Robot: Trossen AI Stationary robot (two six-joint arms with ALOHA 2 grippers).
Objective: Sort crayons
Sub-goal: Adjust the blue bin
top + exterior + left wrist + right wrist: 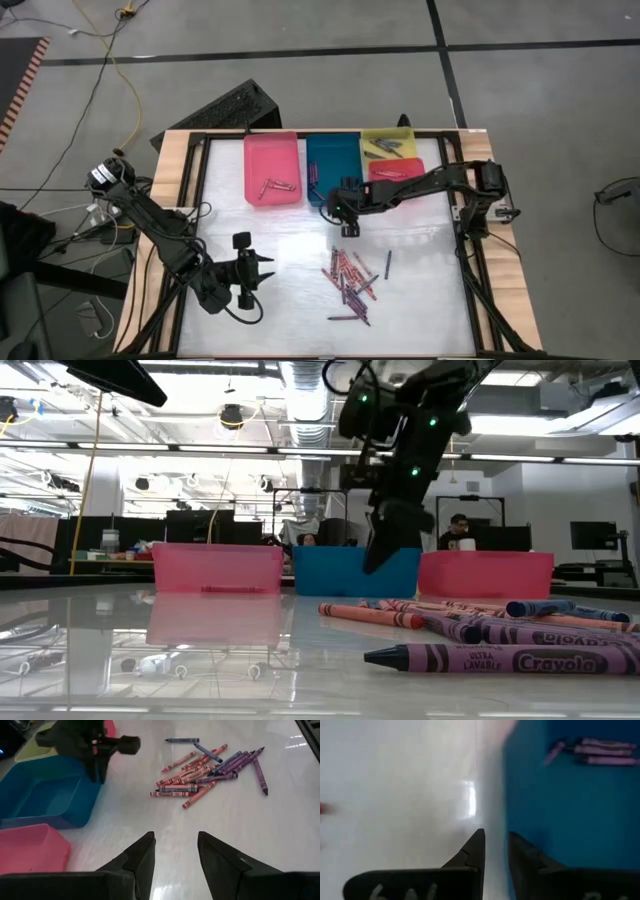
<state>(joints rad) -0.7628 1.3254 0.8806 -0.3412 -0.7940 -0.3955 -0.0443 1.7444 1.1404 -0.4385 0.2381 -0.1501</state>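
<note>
The right gripper (345, 226) hangs at the near edge of the teal tray (333, 150), between this tray and the pile of crayons (352, 283) that lies loose on the white table (290, 240), near and a little right of the centre. Its fingers (475, 851) stand slightly apart with nothing between them, straddling the tray wall. A few crayons are already sorted in the pink tray (271, 150), the teal tray, the yellow tray (390, 135) and the red tray (396, 170). The left gripper (262, 263) waits raised at the near left, its fingers (142, 855) open and empty. The main risk, I think, is in the pile itself: the crayons lie crossed and touching, so closing on one can roll its neighbours or catch two colours together. A fingertip descending here can also strike the teal rim and push the light tray. A round crayon held near its end may slip out.
</note>
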